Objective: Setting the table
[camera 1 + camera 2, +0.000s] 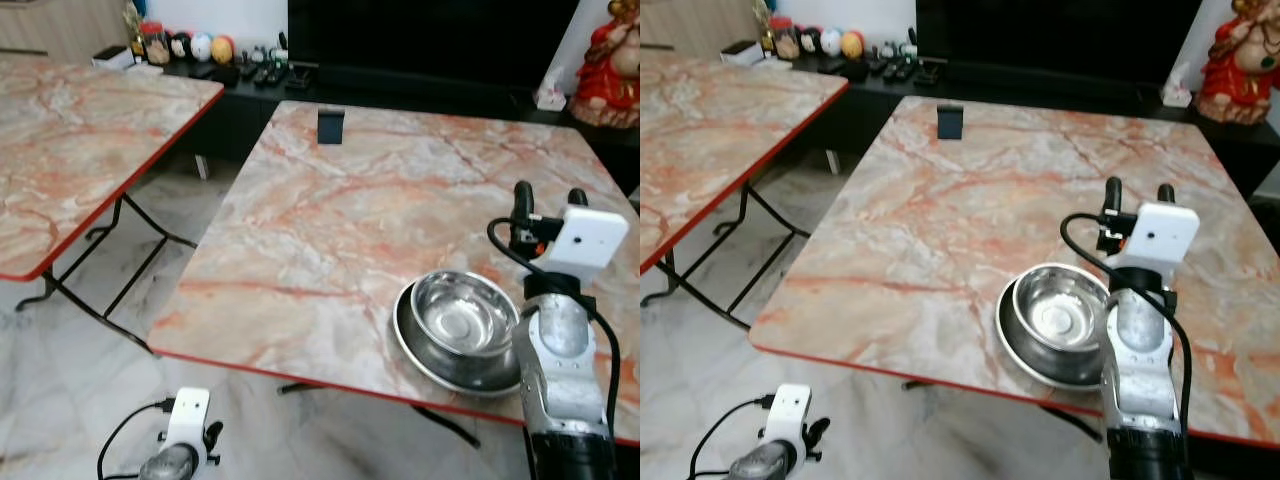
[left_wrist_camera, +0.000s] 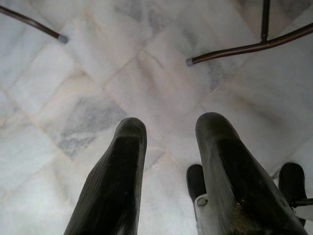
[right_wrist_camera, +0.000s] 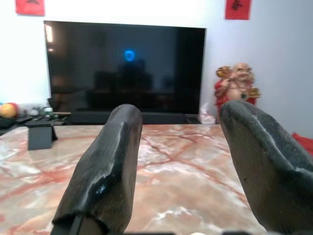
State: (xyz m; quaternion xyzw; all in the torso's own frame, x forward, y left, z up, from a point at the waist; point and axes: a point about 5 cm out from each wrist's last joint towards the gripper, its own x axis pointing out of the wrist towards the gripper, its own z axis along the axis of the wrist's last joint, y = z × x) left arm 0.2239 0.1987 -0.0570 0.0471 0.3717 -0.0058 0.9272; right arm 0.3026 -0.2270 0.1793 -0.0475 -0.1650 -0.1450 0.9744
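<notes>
While the right gripper (image 1: 548, 203) stands raised over the marble table (image 1: 340, 210), fingers parted and holding nothing, the steel bowl (image 1: 463, 312) sits nested in a steel plate (image 1: 440, 358) just behind and to the left of it, beside the wrist and near the table's front edge.

- Bearing: bowl and plate lie back along the arm from the fingertips, which point away across the table toward the television (image 3: 124, 66).
- Axis: both are round; none governs.
- Nearer arm: right.
- Left gripper (image 2: 168, 171): hangs low over the floor, fingers apart, empty.
- Small dark stand (image 1: 330, 126): well ahead of the fingertips, at the far edge.
</notes>
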